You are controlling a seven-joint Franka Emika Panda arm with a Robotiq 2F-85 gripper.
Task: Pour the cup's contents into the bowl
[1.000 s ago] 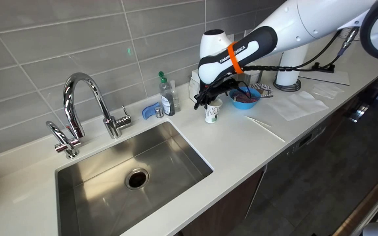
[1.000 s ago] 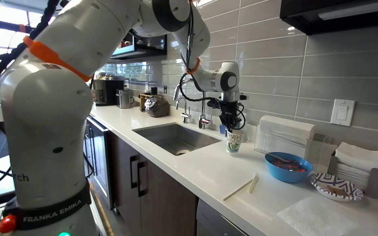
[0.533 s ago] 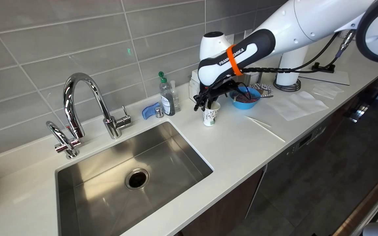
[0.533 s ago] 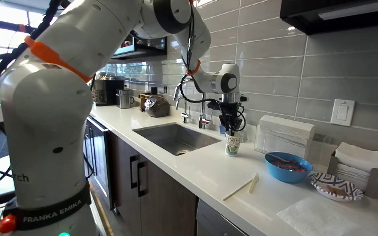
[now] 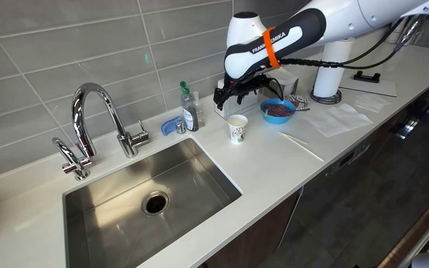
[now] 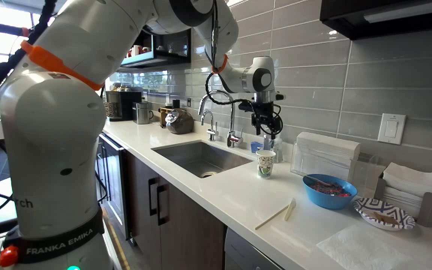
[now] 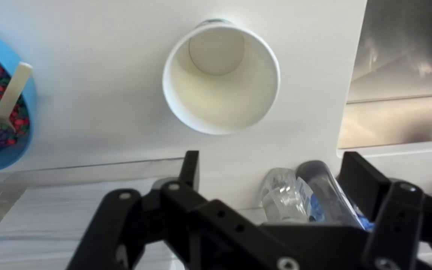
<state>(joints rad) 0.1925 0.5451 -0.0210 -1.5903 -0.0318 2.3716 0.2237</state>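
Nearest at the right in an exterior view, a bright blue round bowl (image 6: 324, 201) holds small red, blue and green pieces (image 6: 334, 190), with a pale spoon (image 7: 12, 90) lying across its rim; a finger passing low could catch that handle and flick pieces onto the white counter (image 6: 231, 195). Farther off and to the left, a small white tapered paper cup (image 6: 265, 165) printed in green and brown stands upright on the counter, right of the stainless-steel sink (image 6: 199, 156). Above it hangs the black two-fingered gripper (image 7: 270, 165), fingers spread apart, grasping nothing. The wrist view finds only bare wall and base inside the cup, so the pour is probably done, or would yield nothing. Likely light, the cup could topple if a fingertip struck its lip, or crumple under a hard squeeze. Farthest, a green-capped dark bottle (image 5: 190, 111) and a small clear bottle (image 5: 199, 108) could be knocked if the gripper sank while set too far back. Of the writing, nearest is "FRANKA EMIKA" on the black band (image 6: 62, 240) round the white robot arm (image 6: 51, 131), with "rch" above; the black forearm panel (image 5: 307, 28) shows the same name, partly hidden by an orange strap (image 5: 270, 48). The cup's print yields no word; the dark bottle's label is unreadable.
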